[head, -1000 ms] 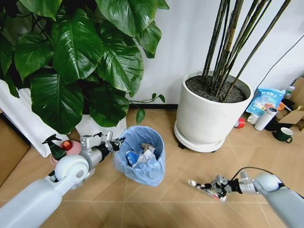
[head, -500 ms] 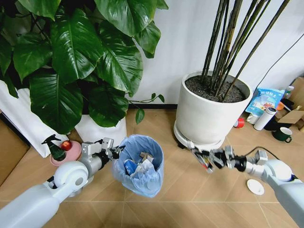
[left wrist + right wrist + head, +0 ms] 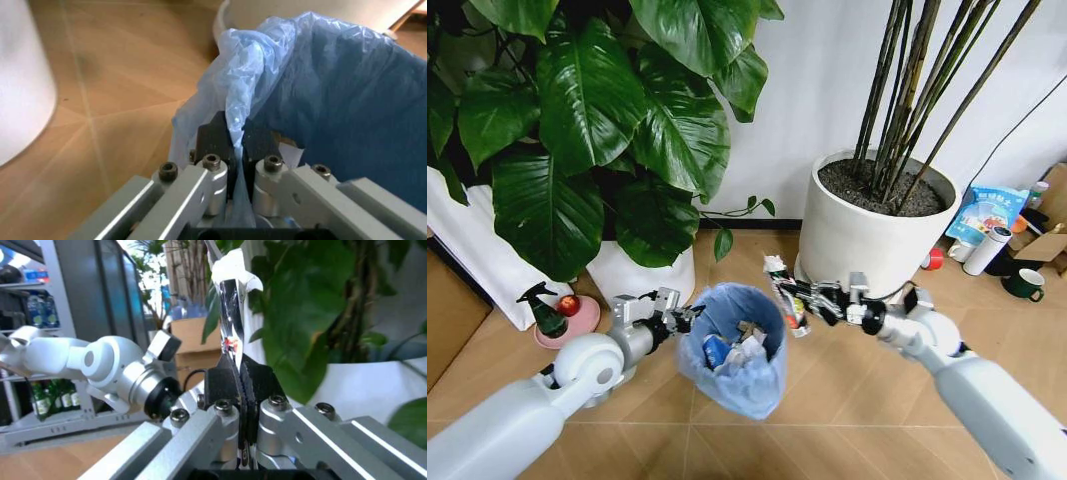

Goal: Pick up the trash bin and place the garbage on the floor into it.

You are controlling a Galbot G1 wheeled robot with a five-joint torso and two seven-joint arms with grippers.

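The trash bin [image 3: 732, 350], lined with a crinkly light-blue bag and holding several litter pieces, leans over the floor [image 3: 847, 400]. My left gripper [image 3: 682, 318] is shut on the bag's rim on the bin's left side. The left wrist view has the black fingers [image 3: 215, 136] pinching the blue bag [image 3: 320, 80]. My right gripper [image 3: 805, 297] is shut on a flat, crushed multicoloured wrapper [image 3: 783, 290], a piece of the garbage. It holds the wrapper in the air just beside the bin's right rim. The right wrist view shows the wrapper [image 3: 230, 315] standing up between the pads.
A large white pot [image 3: 862, 245] with tall stems stands right behind my right arm. A big leafy plant [image 3: 587, 120] overhangs the left. A green spray bottle [image 3: 545, 308] on a pink dish sits at the left. Bottles, a packet and a green mug [image 3: 1025, 284] crowd the far right.
My right gripper rose from the floor at the right and swung left with the wrapper to the bin's right rim. The left gripper kept its hold on the bag; the bin shifted slightly.
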